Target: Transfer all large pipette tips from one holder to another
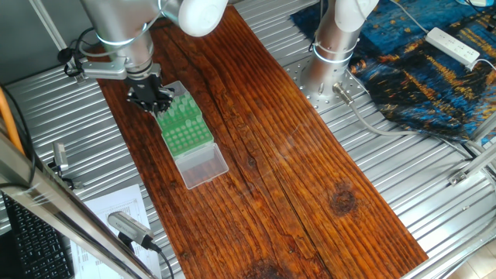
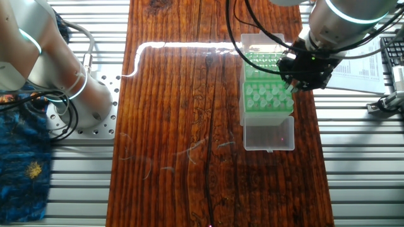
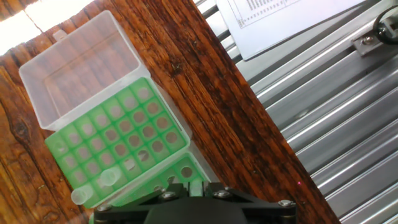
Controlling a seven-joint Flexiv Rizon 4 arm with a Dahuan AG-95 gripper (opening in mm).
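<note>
One gripper (image 2: 307, 70) hangs pointing down over the green rack (image 2: 268, 88).

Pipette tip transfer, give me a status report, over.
Gripper low over the green racks, jaws nearly shut. Two pipette tips visible in the nearer rack in the hand view. Nothing seen blocking.

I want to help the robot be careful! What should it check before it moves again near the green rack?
1. Gripper is over the green rack: ok, it hangs at the rack's edge.
2. Jaws open or shut: nearly shut.
3. A tip is held: cannot tell.
4. Pipette tips are in the rack: ok, two translucent tops show in the hand view.
5. Clear lid is out of the way: ok, it lies open beside the rack.
6. Rack sits flat on the wooden board: ok.
</note>
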